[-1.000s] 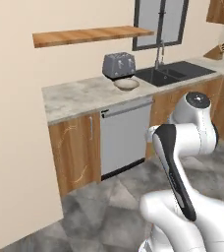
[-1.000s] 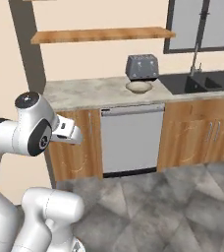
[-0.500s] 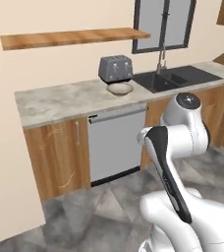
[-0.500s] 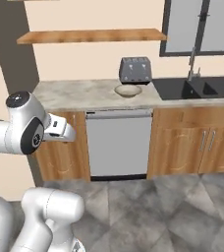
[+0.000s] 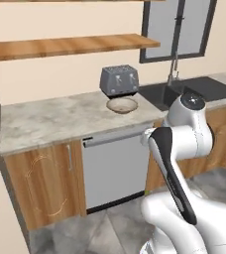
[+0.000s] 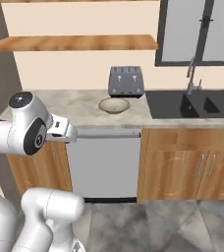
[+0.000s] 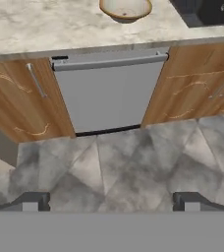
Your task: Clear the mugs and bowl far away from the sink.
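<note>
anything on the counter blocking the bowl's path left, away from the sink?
Nothing visible. The bowl sits in front of the toaster, just left of the sink; the counter leftward holds nothing visible.

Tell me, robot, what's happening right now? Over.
Gripper open, holding nothing, out over the floor. Bowl on the counter beside the sink, in front of the toaster. Nothing blocking the bowl.

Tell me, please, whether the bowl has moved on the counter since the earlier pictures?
No. The bowl sits just in front of the toaster, as before; only the camera shifted.
</note>
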